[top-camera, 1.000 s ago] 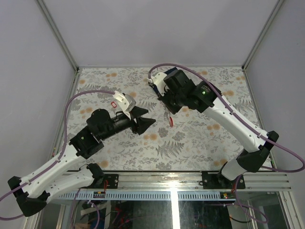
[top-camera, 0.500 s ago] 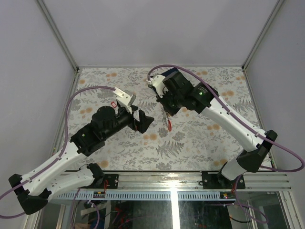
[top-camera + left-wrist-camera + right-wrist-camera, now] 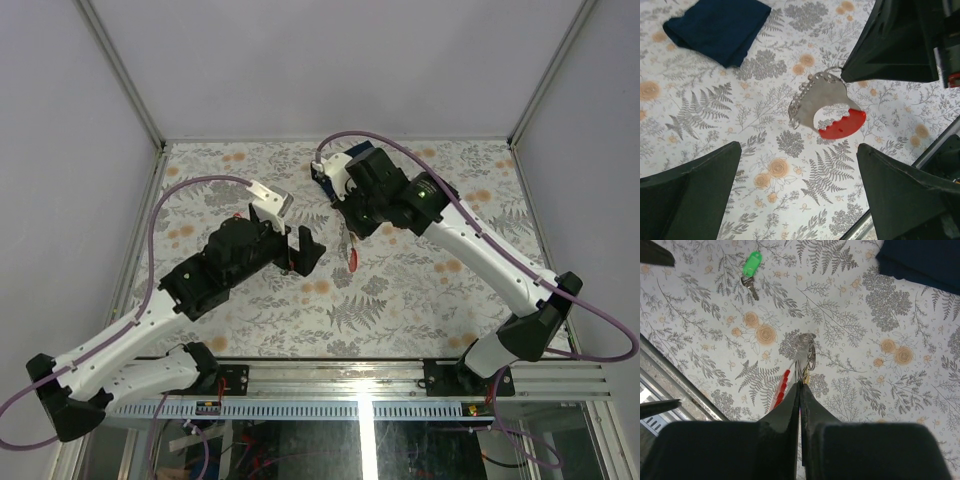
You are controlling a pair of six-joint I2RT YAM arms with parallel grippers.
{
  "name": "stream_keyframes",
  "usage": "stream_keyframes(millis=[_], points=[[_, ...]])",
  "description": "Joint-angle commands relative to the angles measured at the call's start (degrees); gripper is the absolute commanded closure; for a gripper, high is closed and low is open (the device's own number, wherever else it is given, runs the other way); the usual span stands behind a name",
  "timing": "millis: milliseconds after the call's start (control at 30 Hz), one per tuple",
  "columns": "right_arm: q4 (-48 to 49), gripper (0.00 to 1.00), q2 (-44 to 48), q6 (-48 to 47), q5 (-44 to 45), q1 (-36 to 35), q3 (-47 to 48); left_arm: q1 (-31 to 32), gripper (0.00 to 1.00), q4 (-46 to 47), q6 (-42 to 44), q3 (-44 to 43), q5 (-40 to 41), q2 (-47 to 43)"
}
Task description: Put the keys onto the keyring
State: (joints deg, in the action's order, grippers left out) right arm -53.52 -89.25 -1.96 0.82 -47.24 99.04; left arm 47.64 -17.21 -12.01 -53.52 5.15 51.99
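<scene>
Fern-patterned table [image 3: 400, 300] with a folded dark blue cloth [image 3: 717, 27] and a green-headed key [image 3: 750, 271]

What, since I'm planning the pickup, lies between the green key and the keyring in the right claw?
Nothing: in the right wrist view, only bare floral tablecloth separates the green key from the keyring pinched by the right claw.
</scene>
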Motion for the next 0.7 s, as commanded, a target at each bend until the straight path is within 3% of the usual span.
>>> stream_keyframes(millis=[0, 133, 333, 667], points=[[4.6, 1.00, 3.5, 2.6, 0.4, 1.8, 0.1, 0.5, 0.00, 2.5, -4.6, -0.2, -0.1, 3.0], [6.8, 1.00, 3.6, 4.6, -1.3, 3.8, -1.2, 5.5, 0.00, 7.2, -2.0, 1.5, 3.6, 3.8], [8.9, 1.00, 3.5, 7.9, -3.6, 5.5, -1.6, 20.7, 0.00, 14.8, 3.9, 3.0, 20.5, 7.9], [10.0, 1.00, 4.7, 11.8, -5.2, 5.9, -2.2, 27.5, 0.02, 34.8, 10.0, 9.7, 39.6, 14.1]])
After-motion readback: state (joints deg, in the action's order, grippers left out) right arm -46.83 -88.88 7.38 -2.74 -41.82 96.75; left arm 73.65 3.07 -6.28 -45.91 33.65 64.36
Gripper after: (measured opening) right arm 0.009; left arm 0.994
